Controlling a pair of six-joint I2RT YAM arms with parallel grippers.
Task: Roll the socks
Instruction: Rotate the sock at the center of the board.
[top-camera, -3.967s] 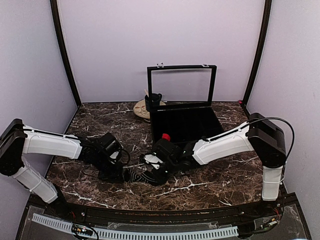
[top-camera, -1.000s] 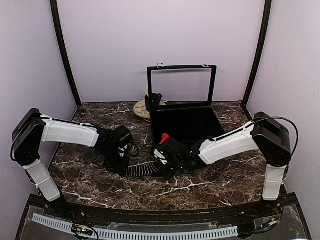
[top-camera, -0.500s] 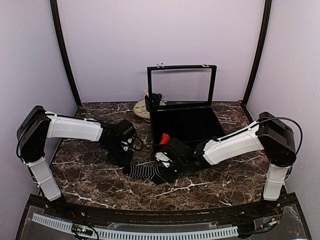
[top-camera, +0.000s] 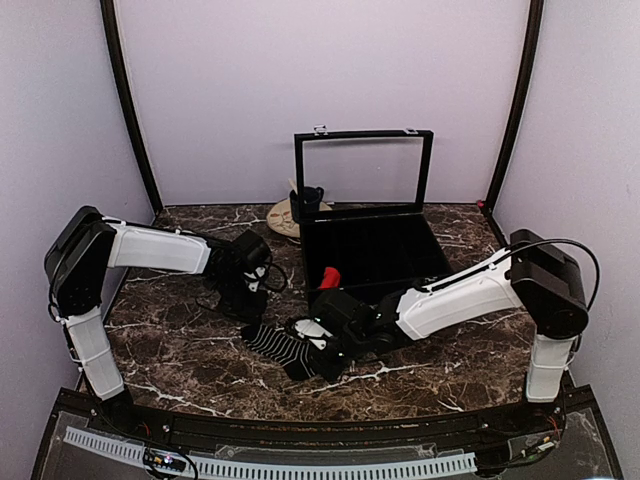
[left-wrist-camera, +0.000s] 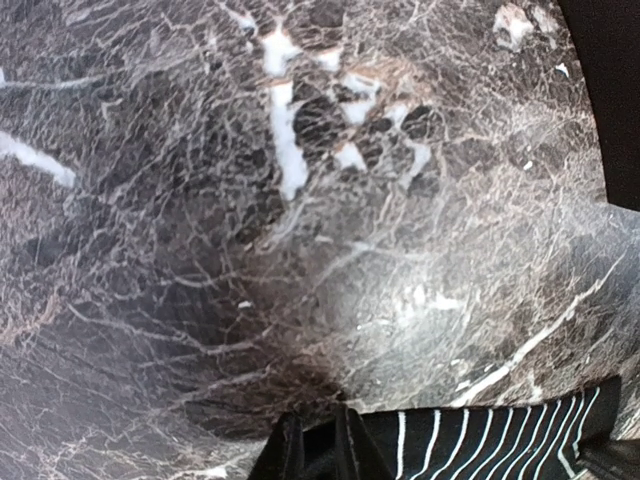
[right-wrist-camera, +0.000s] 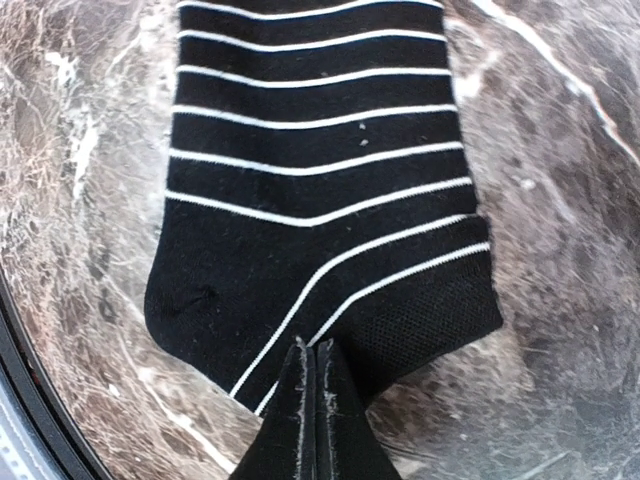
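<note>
Sock: we see a black sock (top-camera: 285, 348) with thin white stripes lying flat on the bench (top-camera: 170, 350), near its front edge and between the two hands.
Sock close up: in the right wrist view the sock (right-wrist-camera: 310, 170) is spread smooth, with its stripes crossing it and a finer mesh patch at the lower right corner.
Right hand: the right hand (top-camera: 322, 342) is low over the sock's right end. In its own view the right hand (right-wrist-camera: 310, 352) has its fingers pressed together, tips at the fabric's near edge. We cannot tell whether any cloth is caught between them.
Left hand: the left hand (top-camera: 243, 300) sits just behind the sock's left end. In its own view the left hand (left-wrist-camera: 318, 432) shows two dark fingers with a narrow gap, and the striped sock (left-wrist-camera: 480, 445) is right beside them. We cannot tell whether it pinches the fabric.
Red item: we see a small red thing (top-camera: 329, 275) at the front edge of the black box (top-camera: 385, 245), too small to make out.
Box: it stands open behind the sock, with its framed lid (top-camera: 362, 133) upright.
Mug: a dark mug (top-camera: 308, 200) stands on a pale round disc (top-camera: 281, 216), behind the box's back left corner.
</note>
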